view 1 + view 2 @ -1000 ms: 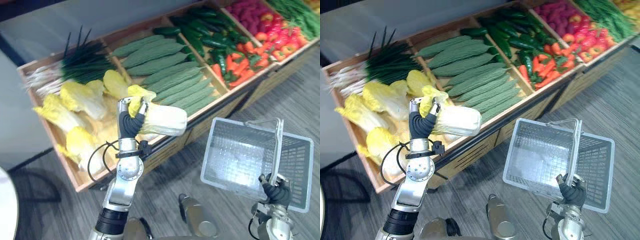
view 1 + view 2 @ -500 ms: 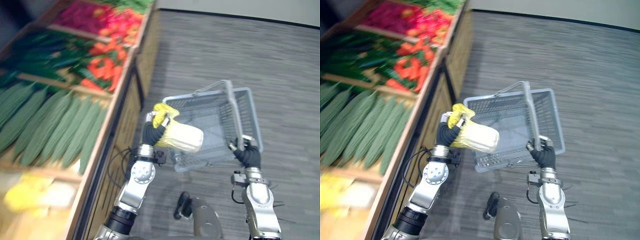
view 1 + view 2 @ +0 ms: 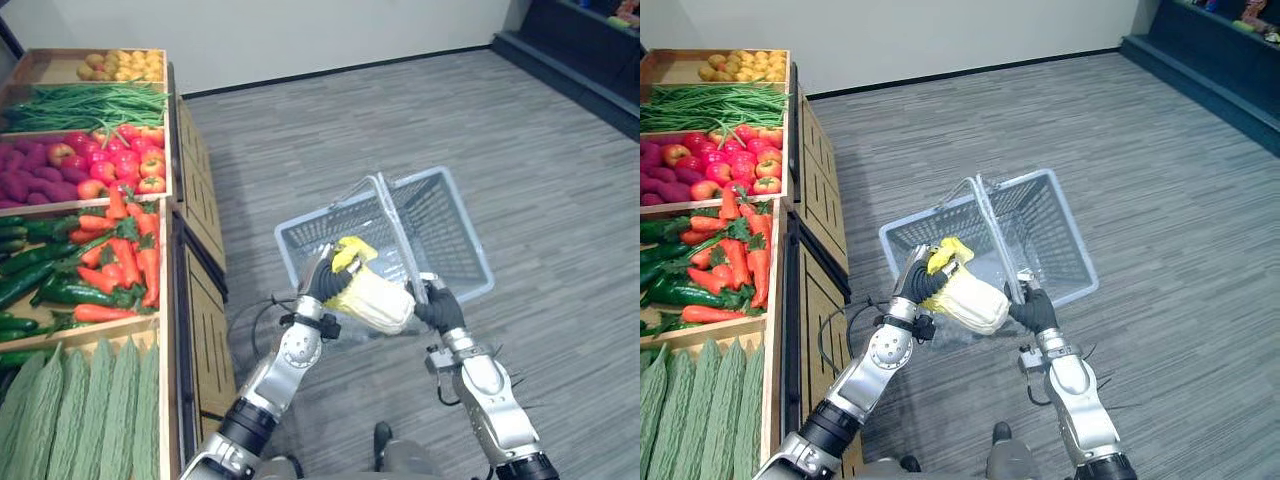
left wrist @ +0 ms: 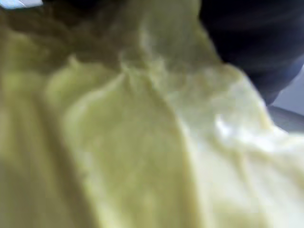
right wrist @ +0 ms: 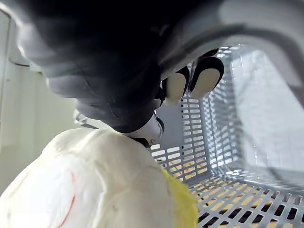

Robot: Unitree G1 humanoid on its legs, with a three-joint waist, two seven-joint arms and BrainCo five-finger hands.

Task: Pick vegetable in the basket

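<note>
Left eye view: a robot stands on a grey striped floor (image 3: 560,150) beside a wooden produce stand (image 3: 195,205) that runs along its left side. Both arms reach forward and meet over a grey slotted plastic basket (image 3: 455,235).

The left hand (image 3: 325,283) holds a napa cabbage (image 3: 372,298), with its fingers and thumb curled round the frilly yellow leaf end. The cabbage lies roughly sideways, its pale cream stalk end pointing toward the right hand (image 3: 438,310). It sits at the near edge of the basket, just beside the right hand. It appears to hang above the rim, though the angle does not show whether it touches the basket.

The right hand is closed tight round the basket's handle (image 3: 400,235), a grey bar that arches across the basket's middle, and grips it at the near end.

In the left wrist view, pale yellow-green cabbage leaves press up close to the camera. In the right wrist view, dark fingers with pale cream tips (image 5: 204,78) wrap over the grey handle bar. Below them lies the cream side of the cabbage, and beyond it the basket's slotted wall and floor.

The stand is split into compartments. Nearest the robot are long ridged green gourds (image 3: 80,410). Beyond them come orange carrots (image 3: 135,255) mixed with dark green vegetables, then round red produce (image 3: 110,160), then long green beans (image 3: 85,100). In the farthest bin are small yellow-brown pieces (image 3: 120,65).
</note>
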